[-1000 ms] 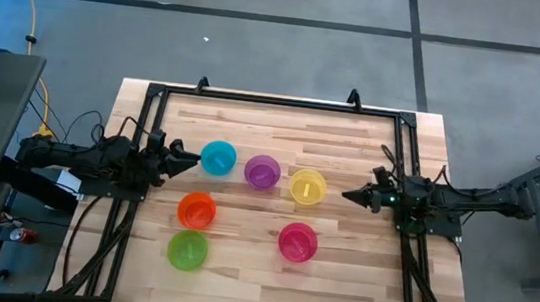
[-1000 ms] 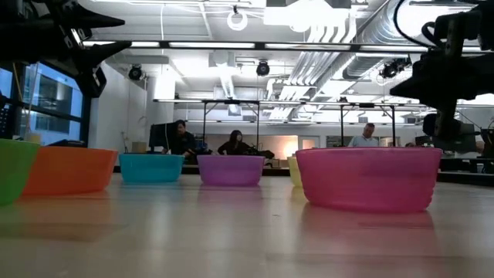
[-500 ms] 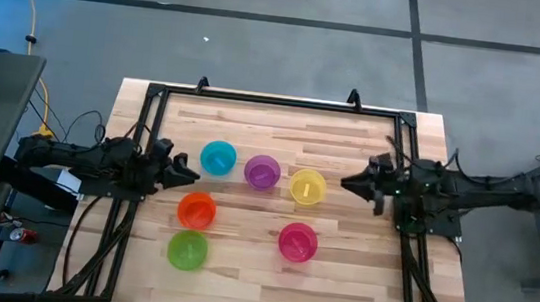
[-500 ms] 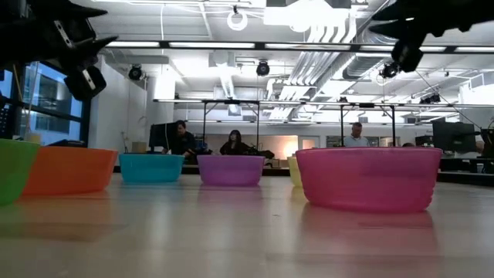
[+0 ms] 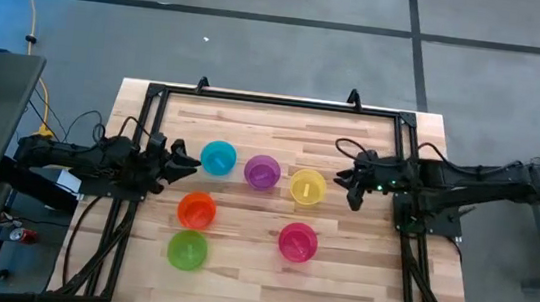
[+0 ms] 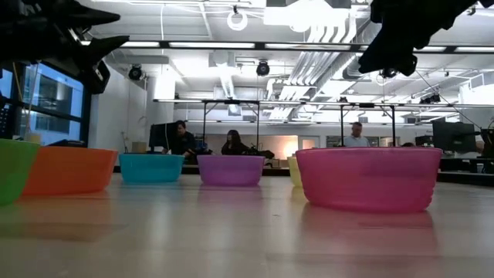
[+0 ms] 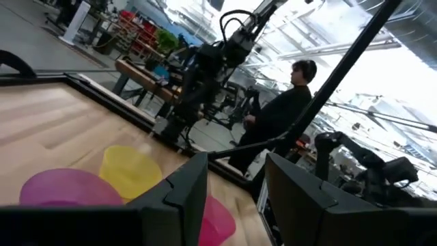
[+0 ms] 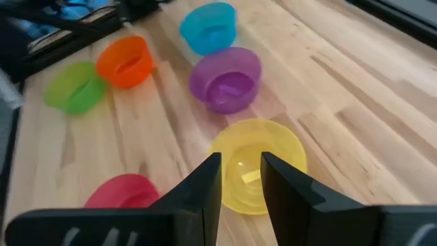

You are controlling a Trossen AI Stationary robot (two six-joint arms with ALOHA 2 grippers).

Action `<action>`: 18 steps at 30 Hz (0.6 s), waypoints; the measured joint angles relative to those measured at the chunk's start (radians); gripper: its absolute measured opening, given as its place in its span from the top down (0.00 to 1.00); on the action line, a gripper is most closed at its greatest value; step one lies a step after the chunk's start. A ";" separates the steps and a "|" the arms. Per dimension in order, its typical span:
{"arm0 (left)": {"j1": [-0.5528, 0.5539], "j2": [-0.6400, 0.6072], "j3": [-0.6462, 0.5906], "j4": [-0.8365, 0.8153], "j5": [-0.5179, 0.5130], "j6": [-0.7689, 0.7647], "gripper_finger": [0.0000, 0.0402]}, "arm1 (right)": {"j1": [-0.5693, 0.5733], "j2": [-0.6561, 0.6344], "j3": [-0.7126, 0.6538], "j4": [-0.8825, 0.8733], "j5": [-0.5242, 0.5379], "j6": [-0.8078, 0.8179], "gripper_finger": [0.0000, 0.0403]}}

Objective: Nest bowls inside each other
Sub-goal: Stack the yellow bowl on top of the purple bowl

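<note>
Six small translucent bowls stand upright on their bases, apart from one another. Blue [image 5: 218,158], purple [image 5: 262,171] and yellow [image 5: 307,187] form a row, with orange [image 5: 196,210], green [image 5: 187,251] and pink [image 5: 298,242] nearer the near edge. My left gripper [image 5: 188,163] hovers open just left of the blue bowl and touches nothing. My right gripper [image 5: 347,185] hangs open above the table, just right of the yellow bowl. In its wrist view the yellow bowl [image 8: 256,164] shows beyond the open gripper [image 8: 240,183].
A black metal frame [image 5: 275,101] runs around the wooden table [image 5: 358,271]. Bare wood lies along the far side and at the near right corner. People sit and stand at desks [image 6: 231,143] in the room behind the table.
My right gripper has risen and reached toward the table's left, closing in on the yellow bowl, and now slants down at it. The bowls have stayed where they were.
</note>
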 joint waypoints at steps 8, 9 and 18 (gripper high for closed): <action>0.000 0.000 0.000 -0.040 0.003 -0.012 0.66 | -0.083 0.040 0.049 -0.150 -0.045 0.128 0.77; 0.000 0.000 0.000 -0.050 0.003 -0.022 0.66 | -0.098 0.050 0.052 -0.165 -0.073 0.131 0.77; 0.000 0.000 0.000 -0.160 -0.010 -0.063 0.66 | -0.211 0.238 0.070 -0.161 -0.319 0.108 0.77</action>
